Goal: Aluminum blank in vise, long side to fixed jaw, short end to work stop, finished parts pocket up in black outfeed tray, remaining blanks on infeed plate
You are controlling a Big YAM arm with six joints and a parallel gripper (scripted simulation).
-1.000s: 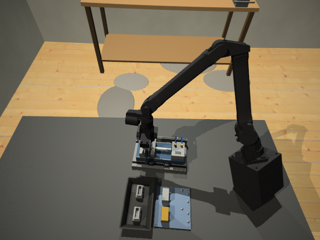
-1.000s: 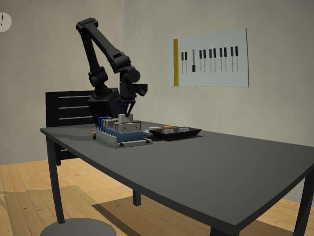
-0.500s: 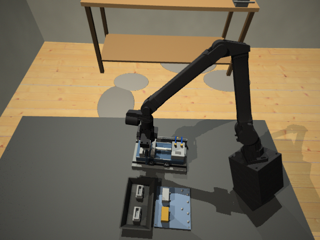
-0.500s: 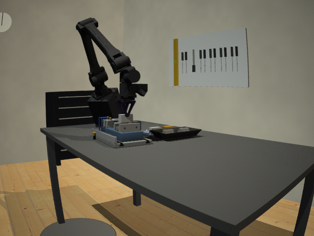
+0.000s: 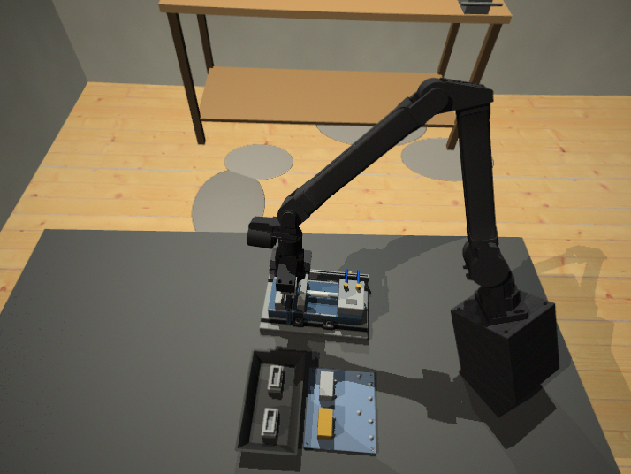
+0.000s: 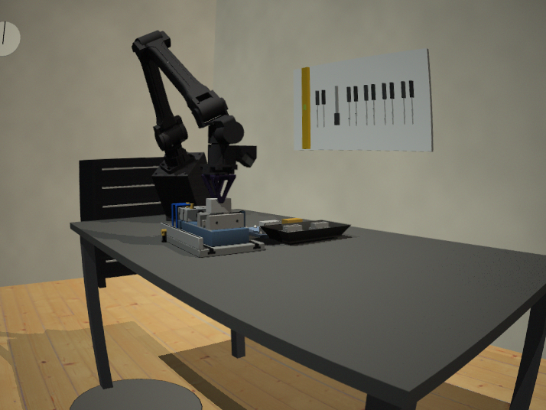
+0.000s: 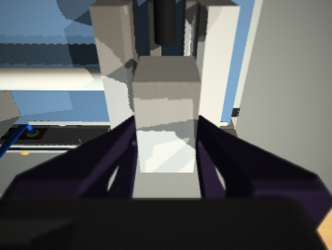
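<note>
Between the gripper's (image 5: 289,309) (image 6: 220,200) (image 7: 167,118) closed fingers sits one gray blank (image 6: 212,204) (image 7: 165,126), gripped; at top view's six o'clock, two parts (image 5: 275,378) (image 6: 292,228), two blanks (image 5: 326,385) (image 6: 269,222)

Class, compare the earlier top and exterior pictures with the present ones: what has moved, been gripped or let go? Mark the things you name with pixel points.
Nothing visibly changed. The gripper (image 5: 289,320) (image 6: 221,200) (image 7: 166,124) still holds the gray block (image 6: 213,206) (image 7: 166,117) at the vise (image 5: 326,313) (image 6: 227,236). The tray (image 5: 245,402) (image 6: 303,235) keeps its two parts, and the plate (image 5: 351,433) its gray and yellow blocks.
</note>
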